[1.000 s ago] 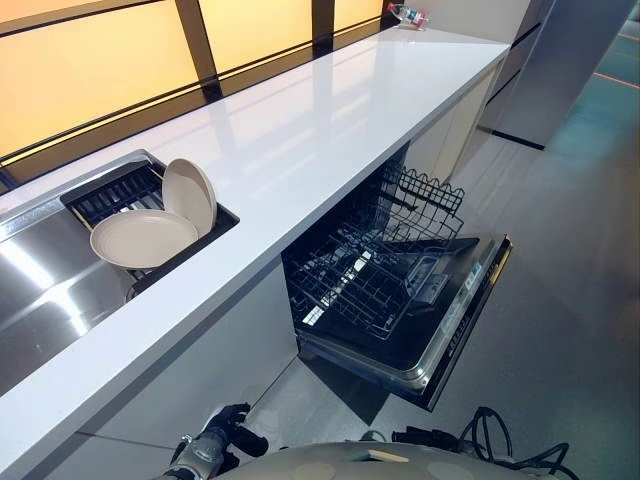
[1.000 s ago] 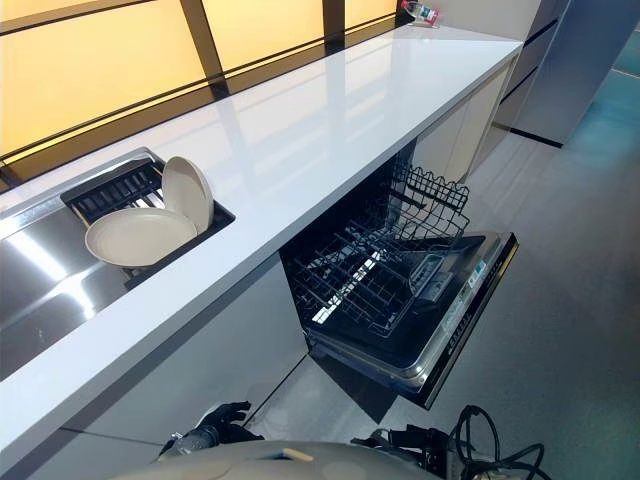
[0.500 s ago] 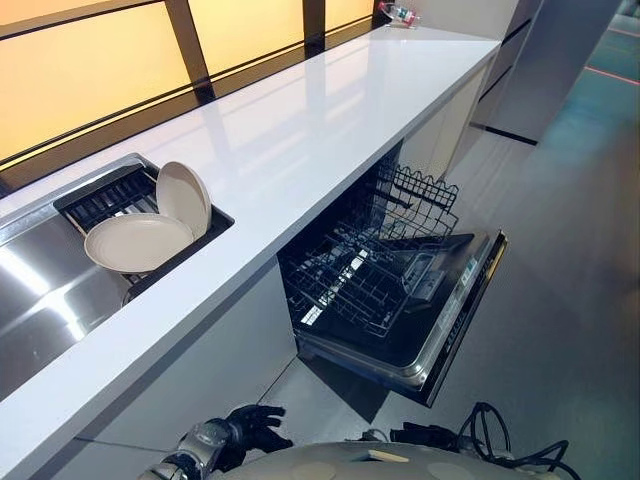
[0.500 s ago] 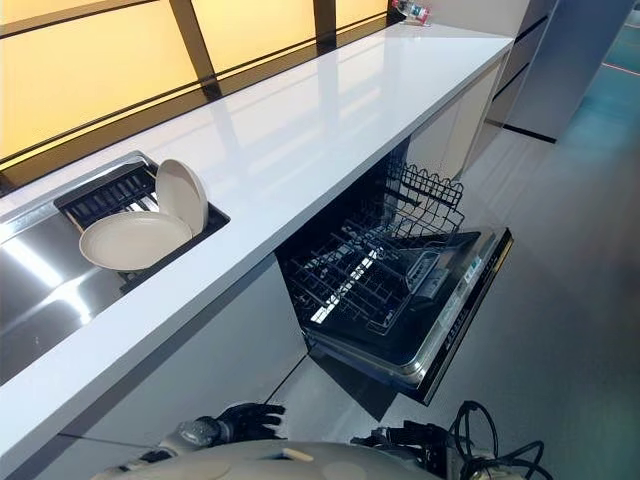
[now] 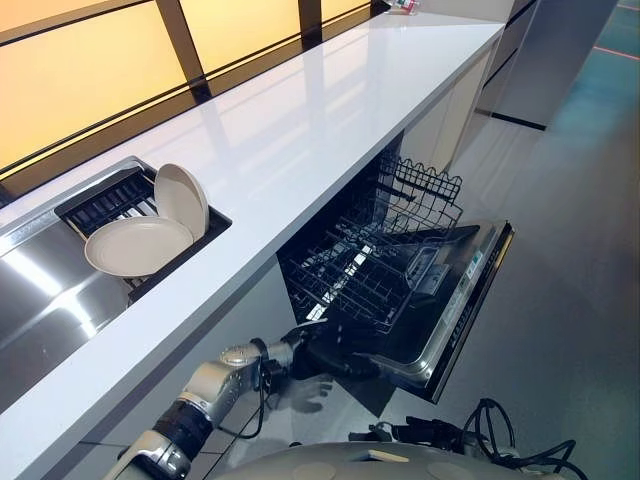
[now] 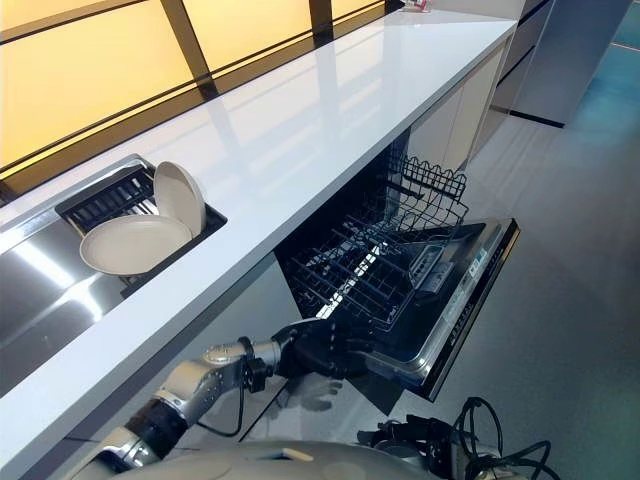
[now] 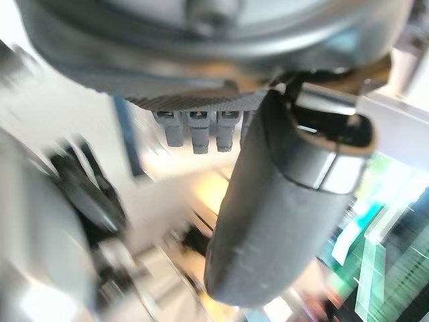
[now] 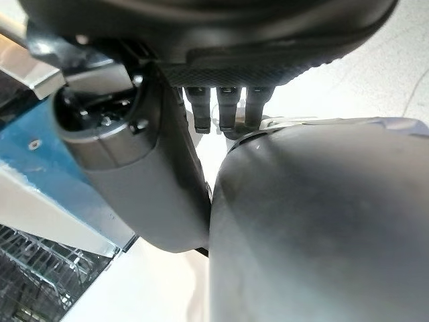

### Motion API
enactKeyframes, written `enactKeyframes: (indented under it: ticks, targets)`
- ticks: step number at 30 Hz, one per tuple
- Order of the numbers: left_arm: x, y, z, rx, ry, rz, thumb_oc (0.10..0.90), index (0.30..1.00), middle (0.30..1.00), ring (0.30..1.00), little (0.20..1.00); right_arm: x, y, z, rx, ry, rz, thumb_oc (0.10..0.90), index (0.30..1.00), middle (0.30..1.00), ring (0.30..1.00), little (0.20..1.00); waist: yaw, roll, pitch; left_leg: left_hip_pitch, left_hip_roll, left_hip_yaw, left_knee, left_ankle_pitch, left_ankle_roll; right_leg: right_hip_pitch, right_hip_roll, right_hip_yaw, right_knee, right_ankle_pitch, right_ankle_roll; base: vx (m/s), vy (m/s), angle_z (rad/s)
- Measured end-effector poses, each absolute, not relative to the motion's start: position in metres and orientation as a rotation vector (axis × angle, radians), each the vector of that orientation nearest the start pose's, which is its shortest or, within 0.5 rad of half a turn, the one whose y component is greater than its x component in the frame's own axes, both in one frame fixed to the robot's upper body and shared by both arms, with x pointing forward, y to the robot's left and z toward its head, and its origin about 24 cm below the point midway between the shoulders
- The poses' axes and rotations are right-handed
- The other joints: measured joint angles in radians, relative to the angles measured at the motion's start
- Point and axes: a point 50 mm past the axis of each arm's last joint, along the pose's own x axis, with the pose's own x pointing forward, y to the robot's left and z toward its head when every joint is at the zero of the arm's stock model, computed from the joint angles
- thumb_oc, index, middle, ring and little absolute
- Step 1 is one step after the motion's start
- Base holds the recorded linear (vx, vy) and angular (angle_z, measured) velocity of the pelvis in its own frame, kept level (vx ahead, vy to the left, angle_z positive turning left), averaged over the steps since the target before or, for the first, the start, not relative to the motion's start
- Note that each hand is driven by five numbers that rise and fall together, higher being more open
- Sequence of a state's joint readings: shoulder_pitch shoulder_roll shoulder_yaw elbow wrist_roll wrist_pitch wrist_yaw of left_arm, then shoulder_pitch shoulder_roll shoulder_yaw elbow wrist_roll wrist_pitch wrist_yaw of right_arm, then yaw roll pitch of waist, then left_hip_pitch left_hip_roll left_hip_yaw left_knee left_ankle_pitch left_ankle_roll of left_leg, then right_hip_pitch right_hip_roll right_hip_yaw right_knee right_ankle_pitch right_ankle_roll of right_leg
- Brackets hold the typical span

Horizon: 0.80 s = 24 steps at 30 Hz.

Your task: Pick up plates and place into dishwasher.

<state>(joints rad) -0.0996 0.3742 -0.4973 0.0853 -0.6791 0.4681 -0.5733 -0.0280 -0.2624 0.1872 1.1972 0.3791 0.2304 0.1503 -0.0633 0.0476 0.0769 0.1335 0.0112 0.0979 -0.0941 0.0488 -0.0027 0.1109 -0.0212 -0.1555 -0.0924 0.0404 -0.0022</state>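
In the left eye view, two beige plates sat at the sink end of the white tabletop [image 5: 300, 130]: a flat plate [image 5: 138, 245] lying on the dark drying rack [image 5: 110, 195], and a leaning plate [image 5: 182, 198] propped on edge just behind it, touching its rim. The dishwasher [image 5: 440, 320] stood open under the tabletop, its door folded down and one lower wire rack [image 5: 365, 270] pulled out, with no dishes in it. The left hand [image 5: 325, 352] hung low in front of the cabinet, near the front corner of the door, its fingers spread loosely and holding nothing.

The right eye view showed the same layout. The left hand [image 6: 318, 350] was well apart from both plates, so no plate had yet been picked up. As a judgement, the arm sat below the tabletop edge and close to the door; raising it toward the sink could knock the overhang or the door corner. The leaning plate could also slide or tip if the flat plate under its rim were pulled out first.

In the left wrist view, the left hand's thumb [image 7: 281, 201] stood out straight, with short finger stubs beside it and nothing between them.

In the right wrist view, the right hand [image 8: 134, 181] showed a thumb and finger bases against a grey bulk; whether its fingers were spread or curled could not be told. A corner of wire rack showed at one edge.
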Motion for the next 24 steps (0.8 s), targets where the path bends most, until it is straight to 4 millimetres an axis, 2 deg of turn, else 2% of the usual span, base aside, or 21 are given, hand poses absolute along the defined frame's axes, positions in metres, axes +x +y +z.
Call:
enactKeyframes:
  ticks: [6,15,24]
  targets:
    - [0.210,0.067,0.022,-0.434,0.605,-1.135,0.800,0.900,0.900,0.900,0.900,0.085,-0.226,-0.163,0.128,1.394,-0.131,0.800,0.900,0.900,0.900,0.900,0.005,0.002,0.000,-0.007,0.000,-0.012,0.000,0.002,-0.001,0.000,-0.001,-0.017,-0.003,-0.001,0.001,-0.01,-0.023,0.08]
    - [0.220,0.054,0.079,-0.261,0.429,-1.296,0.800,0.900,0.900,0.900,0.900,0.084,-0.230,-0.163,0.135,1.399,-0.145,0.800,0.900,0.900,0.900,0.900,0.005,0.012,-0.007,-0.025,-0.002,-0.028,0.000,0.009,0.000,-0.008,-0.003,-0.034,0.001,-0.001,0.000,-0.02,-0.019,0.06]
    - [0.241,0.052,0.119,-0.176,0.318,-1.214,0.800,0.900,0.900,0.900,0.900,0.082,-0.232,-0.163,0.147,1.408,-0.143,0.800,0.900,0.900,0.900,0.900,0.005,0.021,-0.013,-0.030,-0.002,-0.041,0.000,0.012,-0.002,-0.006,-0.004,-0.049,0.001,-0.001,0.001,-0.01,-0.015,0.03]
